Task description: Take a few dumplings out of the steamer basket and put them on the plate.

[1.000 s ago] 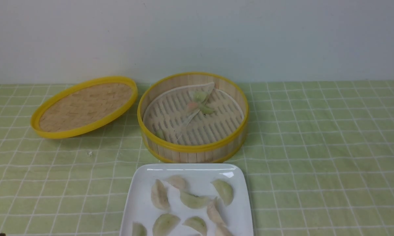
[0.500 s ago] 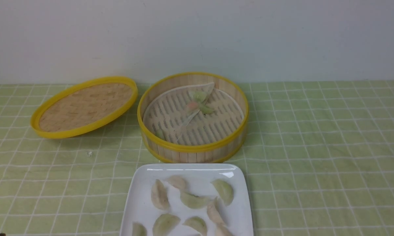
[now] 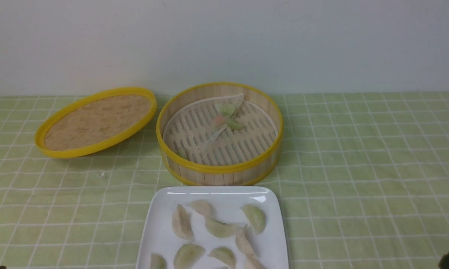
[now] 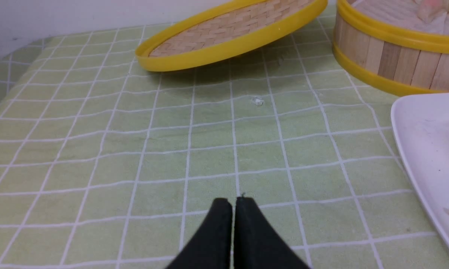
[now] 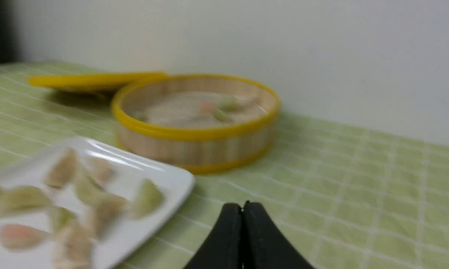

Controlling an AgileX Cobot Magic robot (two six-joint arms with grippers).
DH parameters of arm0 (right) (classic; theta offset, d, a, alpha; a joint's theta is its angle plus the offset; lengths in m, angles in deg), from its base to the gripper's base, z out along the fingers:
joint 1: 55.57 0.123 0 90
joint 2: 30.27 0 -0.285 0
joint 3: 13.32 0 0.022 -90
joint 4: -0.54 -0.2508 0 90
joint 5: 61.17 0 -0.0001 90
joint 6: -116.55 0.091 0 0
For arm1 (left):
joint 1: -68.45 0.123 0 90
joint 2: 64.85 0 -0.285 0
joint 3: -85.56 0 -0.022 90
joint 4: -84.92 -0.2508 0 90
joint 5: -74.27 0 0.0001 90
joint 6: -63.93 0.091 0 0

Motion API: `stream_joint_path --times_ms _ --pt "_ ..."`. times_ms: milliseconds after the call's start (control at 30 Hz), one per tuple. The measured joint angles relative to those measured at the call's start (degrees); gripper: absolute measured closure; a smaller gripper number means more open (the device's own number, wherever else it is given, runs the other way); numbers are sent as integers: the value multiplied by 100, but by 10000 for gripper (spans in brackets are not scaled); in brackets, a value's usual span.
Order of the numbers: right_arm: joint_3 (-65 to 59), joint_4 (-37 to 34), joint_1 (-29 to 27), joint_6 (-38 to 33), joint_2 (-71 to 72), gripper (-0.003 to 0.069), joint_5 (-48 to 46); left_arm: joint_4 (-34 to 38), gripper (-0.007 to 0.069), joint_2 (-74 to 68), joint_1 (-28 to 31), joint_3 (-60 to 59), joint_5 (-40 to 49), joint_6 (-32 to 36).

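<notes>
Well apart: dumplings (image 3: pixel 219 228) on plate (image 3: pixel 157 231), both hands empty, closed.

Front view faces wall, high; both wrist views low over cloth (image 4: pixel 97 157), share steamer basket (image 3: pixel 220 172) (right blurred)

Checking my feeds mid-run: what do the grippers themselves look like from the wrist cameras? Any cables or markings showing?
Each wrist view shows only fingertips. The left gripper has two matte black fingers, broad at the base and tapering to rounded tips. The right gripper looks the same: plain black tapered fingers. No cables, labels or markings are visible. In the front view only dark slivers show at the bottom corners.
</notes>
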Motion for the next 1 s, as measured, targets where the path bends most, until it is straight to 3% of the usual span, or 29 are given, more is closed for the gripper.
stream_joint_path --times_ms 133,333,1000 --pt "-47 0 -1208 89 -4 673 -372 0 631 0 0 0 5 0" --pt "-40 0 -1936 114 -4 673 -413 0 631 0 0 0 5 0" --pt "-40 0 -1968 126 -4 673 -417 0 631 0 0 0 5 0"
